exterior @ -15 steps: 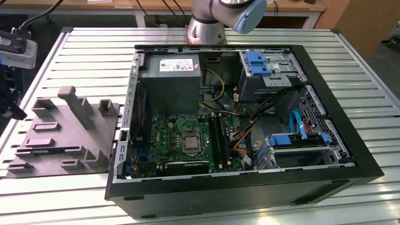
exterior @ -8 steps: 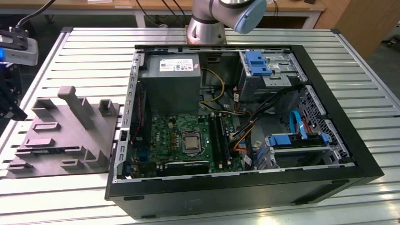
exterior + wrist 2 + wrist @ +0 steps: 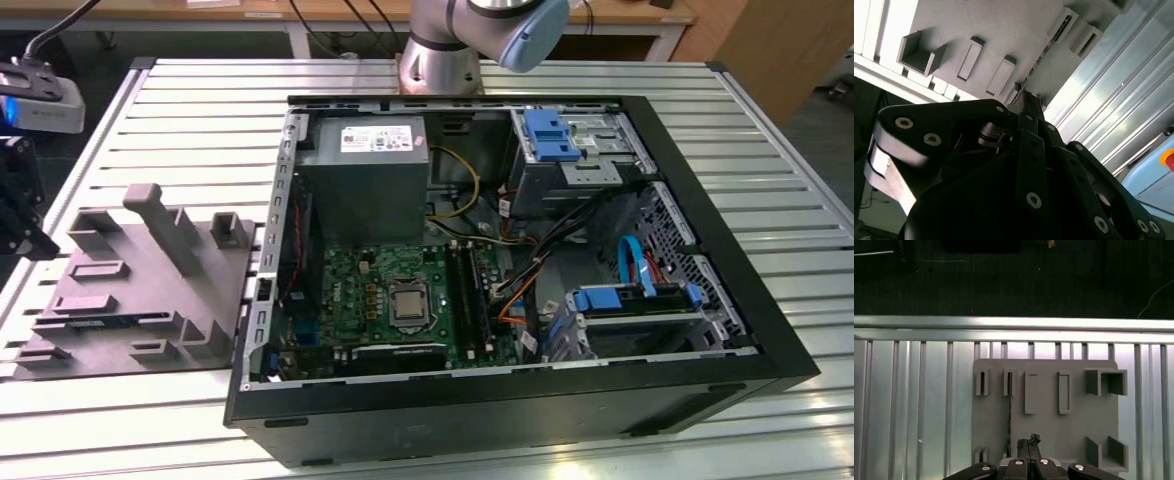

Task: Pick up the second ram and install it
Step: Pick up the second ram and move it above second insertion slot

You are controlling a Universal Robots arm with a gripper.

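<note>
1. Nearest to you in the exterior view is the black computer case (image 3: pixel 534 410). It lies open on the metal table (image 3: pixel 747 120), which is made of long slats.
2. Look inside the case. The big green motherboard (image 3: pixel 354 285) lies flat on the bottom.
3. Just beside the case, on the exterior view's left, sits the grey tray (image 3: pixel 120 285). It is close to the table's edge on that side. You can see it in both wrist views too (image 3: pixel 1074 415) (image 3: pixel 1019 30).
4. The second ram (image 3: pixel 114 322) is in the tray. It stands on its thin edge in a long slot, in the part of the tray nearer the exterior camera. In the first wrist view it looks like a thin dark line (image 3: pixel 1009 410).
5. The pincer (image 3: pixel 38 240) hangs at the side of the tray that is away from the case. Its two fingers are pressed together and have hold of nothing (image 3: pixel 1026 97). In the first wrist view its tip (image 3: pixel 1029 442) shows over the tray, just beside the ram and not around it. It does not touch the tray.
6. Farther back, the grey power box (image 3: pixel 360 190) sits in the far part of the case.
7. Farthest away, the arm's base (image 3: pixel 454 40) stands at the table's far edge, behind the case.
</note>
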